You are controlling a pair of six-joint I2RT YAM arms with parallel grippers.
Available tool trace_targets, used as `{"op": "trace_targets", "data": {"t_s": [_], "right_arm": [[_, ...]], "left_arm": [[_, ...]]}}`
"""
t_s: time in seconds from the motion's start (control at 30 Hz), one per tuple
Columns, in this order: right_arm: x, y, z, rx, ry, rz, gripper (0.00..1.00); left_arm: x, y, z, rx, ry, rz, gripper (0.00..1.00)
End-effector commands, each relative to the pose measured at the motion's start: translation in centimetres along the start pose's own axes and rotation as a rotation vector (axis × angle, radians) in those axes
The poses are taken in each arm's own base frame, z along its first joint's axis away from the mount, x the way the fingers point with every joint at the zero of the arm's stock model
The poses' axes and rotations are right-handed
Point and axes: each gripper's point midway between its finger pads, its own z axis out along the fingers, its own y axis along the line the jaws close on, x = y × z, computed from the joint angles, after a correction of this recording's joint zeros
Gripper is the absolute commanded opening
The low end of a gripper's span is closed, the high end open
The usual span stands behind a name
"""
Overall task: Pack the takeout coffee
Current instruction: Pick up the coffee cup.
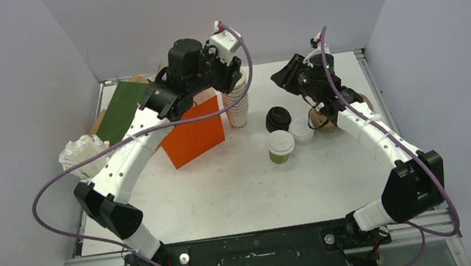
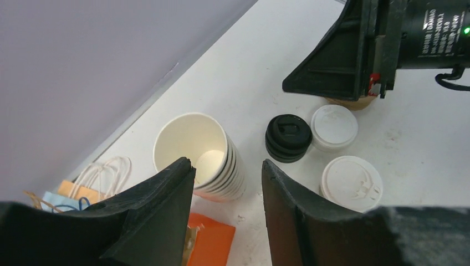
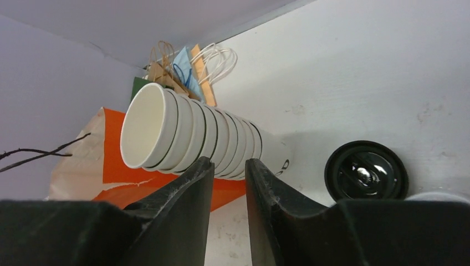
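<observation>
One takeout coffee [image 1: 280, 146], an olive-green cup under a white lid, stands mid-table; the left wrist view shows its lid [image 2: 352, 183] from above. My left gripper [image 1: 234, 80] hovers over the stack of lidless white cups [image 1: 237, 105]. Its jaws [image 2: 227, 173] stand apart with nothing between them, and the stack's rim [image 2: 191, 145] lies just beyond the left fingertip. My right gripper [image 1: 279, 76] hangs right of the stack, above the table. Its jaws [image 3: 230, 166] are only a narrow gap apart and hold nothing, pointing at the stack [image 3: 188, 133].
A pile of black lids [image 1: 278, 119] and a loose white lid [image 1: 302, 131] sit beside the coffee. An orange bag [image 1: 195, 137] lies left of the stack and a green one [image 1: 121, 110] at the back left. A brown cardboard piece [image 1: 325, 123] lies under the right arm.
</observation>
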Motion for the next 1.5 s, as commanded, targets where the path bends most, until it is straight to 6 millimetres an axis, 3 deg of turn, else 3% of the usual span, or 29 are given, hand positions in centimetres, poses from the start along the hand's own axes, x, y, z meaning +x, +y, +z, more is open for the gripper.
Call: {"op": "trace_targets", "data": {"t_s": [0.0, 0.23, 0.47, 0.87, 1.2, 1.3, 1.47], "right_arm": [[-0.6, 3.8, 1.7, -0.213, 0.003, 0.139, 0.28], [1.0, 4.0, 4.3, -0.271, 0.063, 0.188, 0.21], [2.0, 4.1, 6.0, -0.311, 0.104, 0.217, 0.21], [2.5, 4.8, 7.1, -0.347, 0.124, 0.230, 0.21], [2.1, 5.4, 7.1, -0.357, 0.112, 0.230, 0.21], [2.2, 5.8, 7.1, -0.364, 0.115, 0.228, 0.21], [2.4, 6.3, 7.2, -0.380, 0.124, 0.236, 0.21]], "left_arm": [[-3.6, -0.2, 2.3, 0.052, -0.075, 0.153, 0.46], [0.1, -0.4, 6.9, 0.088, 0.072, 0.224, 0.38], [2.3, -0.1, 8.8, 0.076, 0.143, 0.220, 0.35], [4.5, 1.3, 9.5, 0.012, 0.221, 0.212, 0.32], [6.1, 1.6, 9.7, 0.012, 0.270, 0.184, 0.37], [6.2, 1.7, 9.7, 0.004, 0.278, 0.182, 0.32], [6.1, 1.9, 9.5, -0.006, 0.280, 0.189, 0.16]]}}
